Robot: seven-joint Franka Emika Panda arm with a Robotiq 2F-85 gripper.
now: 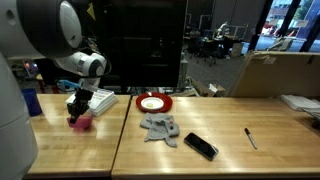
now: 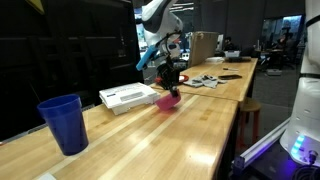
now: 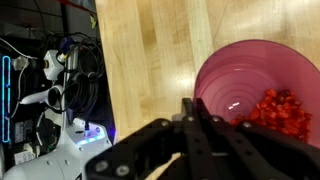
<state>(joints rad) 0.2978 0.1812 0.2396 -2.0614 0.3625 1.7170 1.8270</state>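
A pink cup (image 3: 240, 85) with small red pieces (image 3: 280, 112) inside is held tilted by its rim in my gripper, just over the wooden table. It also shows in both exterior views (image 1: 82, 122) (image 2: 167, 101). My gripper (image 3: 192, 108) comes down on it from above, with its two black fingers pressed together at the cup's near rim. In both exterior views the gripper (image 1: 78, 108) (image 2: 168, 84) slants down to the cup's rim, next to a flat white box (image 1: 100, 100) (image 2: 128, 97).
A blue cup (image 1: 32, 102) (image 2: 64, 122) stands near the table end. A red plate (image 1: 154, 102), a grey cloth (image 1: 160, 128), a black phone-like slab (image 1: 200, 146) and a pen (image 1: 250, 138) lie further along. Cables and equipment (image 3: 60, 80) sit below the table edge.
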